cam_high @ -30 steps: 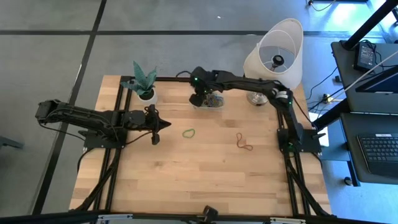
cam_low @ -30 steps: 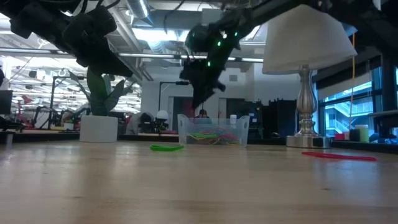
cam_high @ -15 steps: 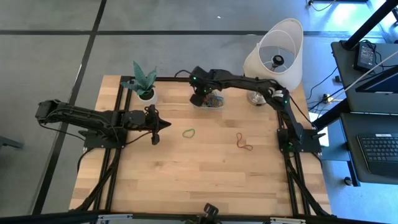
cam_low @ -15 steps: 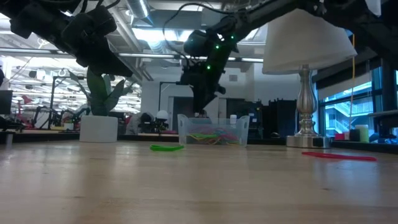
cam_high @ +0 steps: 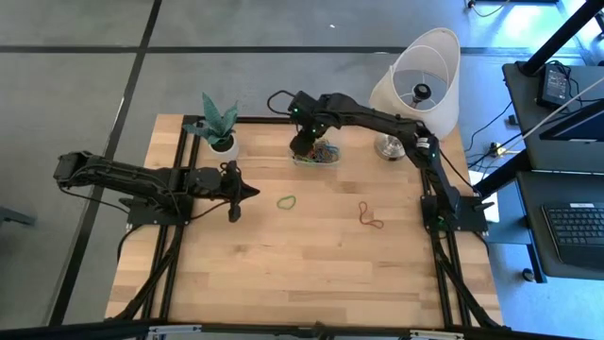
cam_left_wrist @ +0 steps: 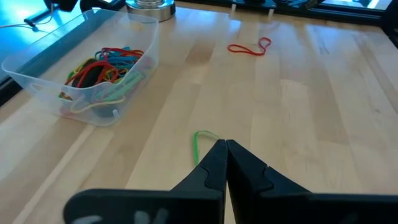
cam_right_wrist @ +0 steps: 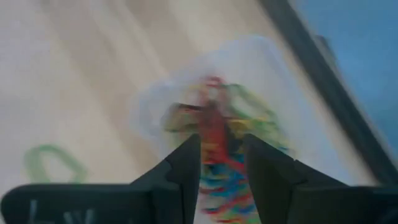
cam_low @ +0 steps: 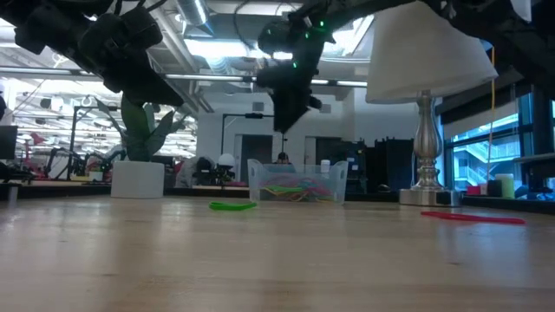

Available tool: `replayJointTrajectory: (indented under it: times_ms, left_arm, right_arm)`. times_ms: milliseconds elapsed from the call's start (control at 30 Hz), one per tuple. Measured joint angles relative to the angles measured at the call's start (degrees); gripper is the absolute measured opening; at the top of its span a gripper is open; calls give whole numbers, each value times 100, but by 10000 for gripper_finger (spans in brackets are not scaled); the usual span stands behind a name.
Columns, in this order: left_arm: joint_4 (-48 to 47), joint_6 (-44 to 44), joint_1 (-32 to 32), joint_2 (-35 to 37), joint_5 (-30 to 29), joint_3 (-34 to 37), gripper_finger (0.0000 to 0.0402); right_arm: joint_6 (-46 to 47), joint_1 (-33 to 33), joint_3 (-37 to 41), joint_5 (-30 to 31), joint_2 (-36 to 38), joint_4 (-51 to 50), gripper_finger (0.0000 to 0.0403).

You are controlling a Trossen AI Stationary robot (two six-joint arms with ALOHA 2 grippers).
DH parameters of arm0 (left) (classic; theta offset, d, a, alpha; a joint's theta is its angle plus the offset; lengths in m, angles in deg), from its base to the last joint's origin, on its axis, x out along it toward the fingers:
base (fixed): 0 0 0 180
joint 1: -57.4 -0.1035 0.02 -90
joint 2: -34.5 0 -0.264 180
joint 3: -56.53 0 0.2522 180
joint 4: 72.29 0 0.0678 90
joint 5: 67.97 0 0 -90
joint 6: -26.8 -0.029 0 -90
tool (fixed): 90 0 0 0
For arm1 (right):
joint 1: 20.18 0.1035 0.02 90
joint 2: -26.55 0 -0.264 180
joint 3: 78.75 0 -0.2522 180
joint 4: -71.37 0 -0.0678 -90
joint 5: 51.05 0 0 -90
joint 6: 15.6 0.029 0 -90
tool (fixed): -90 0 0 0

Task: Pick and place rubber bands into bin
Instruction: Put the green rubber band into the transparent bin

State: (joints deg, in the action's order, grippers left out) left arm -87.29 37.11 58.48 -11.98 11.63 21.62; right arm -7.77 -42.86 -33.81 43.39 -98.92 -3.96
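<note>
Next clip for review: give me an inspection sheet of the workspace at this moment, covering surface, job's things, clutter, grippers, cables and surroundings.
Surface: wooden table, black frame rails along its edges.
Job's things: clear bin at the far edge, holding many coloured rubber bands; a green band and a red band lie loose on the wood.
Clutter: potted plant and lamp at the far edge.
Grippers: right gripper open above the bin, holding nothing; left gripper shut, empty, near the green band.
Cables: a cable loop by the right arm's wrist.
Surroundings: desk with keyboard beside the table; open workshop hall behind.
</note>
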Motion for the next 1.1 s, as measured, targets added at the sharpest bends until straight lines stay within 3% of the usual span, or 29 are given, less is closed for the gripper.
replayJointTrajectory:
  times_ms: [200, 333, 667, 900, 1100]
  left_arm:
    - [-47, -45, 0, 0, 63, 0, 3]
    - [-172, -55, 6, 0, 363, 0, 2]
    - [-470, -55, 302, 0, 186, -41, 3]
    - [-1222, -57, 345, -266, -363, -736, 3]
    - [-1805, -54, 332, -1078, -794, -1574, 3]
  right_arm:
    - [312, 615, 136, -425, 238, 108, 97]
    - [678, 1133, 800, -415, 693, 664, 71]
    - [2423, 2533, 4287, -87, 2593, 2975, 35]
    - [4021, 3695, 6497, 432, 4251, 3866, 33]
    - [3792, 4411, 7789, 820, 5588, 4208, 33]
